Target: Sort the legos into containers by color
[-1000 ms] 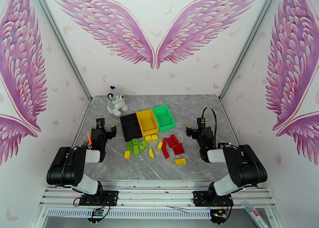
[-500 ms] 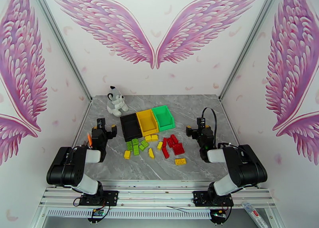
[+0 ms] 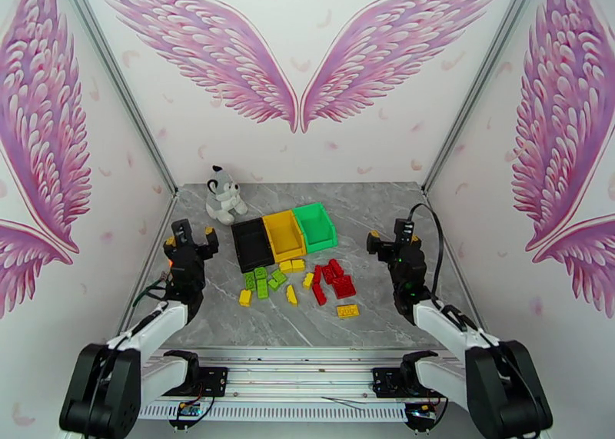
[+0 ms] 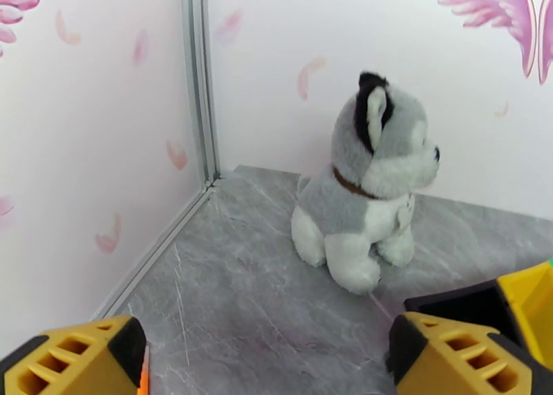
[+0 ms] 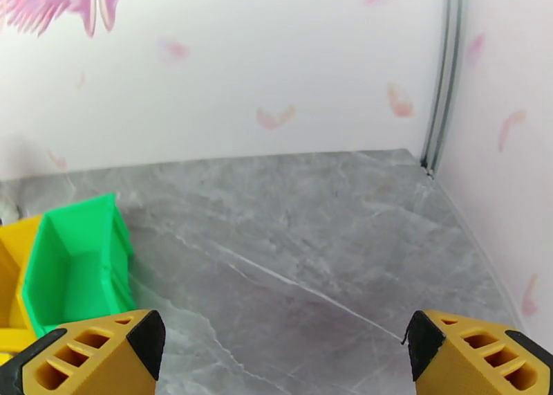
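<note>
The left gripper (image 3: 192, 234) is held forward beside the black bin (image 3: 252, 247), jaws spread, nothing grasped; the right gripper (image 3: 392, 234) is posed likewise near the green bin (image 3: 315, 227).

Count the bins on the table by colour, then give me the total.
Black bin: 1
Yellow bin: 1
Green bin: 1
Total: 3
</note>
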Controlling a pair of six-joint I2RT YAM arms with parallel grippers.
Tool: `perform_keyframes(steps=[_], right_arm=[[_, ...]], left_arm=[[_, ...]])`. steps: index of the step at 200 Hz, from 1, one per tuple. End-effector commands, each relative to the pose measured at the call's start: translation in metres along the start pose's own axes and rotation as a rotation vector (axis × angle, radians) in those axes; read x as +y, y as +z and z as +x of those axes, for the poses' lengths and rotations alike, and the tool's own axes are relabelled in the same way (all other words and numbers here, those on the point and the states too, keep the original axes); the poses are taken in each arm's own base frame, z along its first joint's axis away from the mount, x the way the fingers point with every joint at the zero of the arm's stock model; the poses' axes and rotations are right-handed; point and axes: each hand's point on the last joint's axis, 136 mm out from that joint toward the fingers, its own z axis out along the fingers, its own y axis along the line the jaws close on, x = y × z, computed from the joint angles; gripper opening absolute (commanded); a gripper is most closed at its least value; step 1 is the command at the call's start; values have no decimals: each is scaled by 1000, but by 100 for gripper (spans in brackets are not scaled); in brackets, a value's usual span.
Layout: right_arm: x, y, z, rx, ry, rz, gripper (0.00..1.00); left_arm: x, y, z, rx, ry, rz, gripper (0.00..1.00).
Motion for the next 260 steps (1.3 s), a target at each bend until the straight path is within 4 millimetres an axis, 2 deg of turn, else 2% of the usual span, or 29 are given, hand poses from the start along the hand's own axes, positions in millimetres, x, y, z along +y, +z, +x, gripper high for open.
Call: perform_keyframes(steps=[1,22,35,56,65,80,106,131,145,149,180,214,232,260], right_arm=[[-9,-10,3,104,197,66,99],[-11,-18,3,160,359,83,99],[9,-20,-4,203,335,-26,99],[40,-25,-10,317,305,-172,80],[50,-27,-10,368,304,-205,72],[61,-33,7,477,281,-222,68],[80,-51,41,621,206,-256,72],[92,-69,71,705,122,-278,73],[102,-73,85,735,82,-306,75],[107,-73,89,749,76,-318,75],[140,-66,120,868,-46,-354,72],[176,-61,149,927,-169,-393,55],[190,-64,151,915,-225,-411,53],[204,-81,148,913,-245,-453,55]], left_arm=[[-7,-16,-12,49,-112,57,99],[-5,-34,-23,26,-317,92,99],[-12,-43,-29,29,-427,155,99],[-47,-53,-43,124,-515,326,99],[-60,-57,-41,188,-531,365,98],[-81,-69,-28,303,-512,416,93],[-109,-101,-3,423,-384,489,90],[-120,-123,24,443,-331,551,91],[-124,-129,37,443,-330,582,95],[-125,-130,37,449,-333,591,99],[-134,-136,34,458,-305,636,99],[-137,-137,39,455,-305,648,99],[-140,-137,40,459,-299,656,99],[-143,-137,45,474,-287,657,99]])
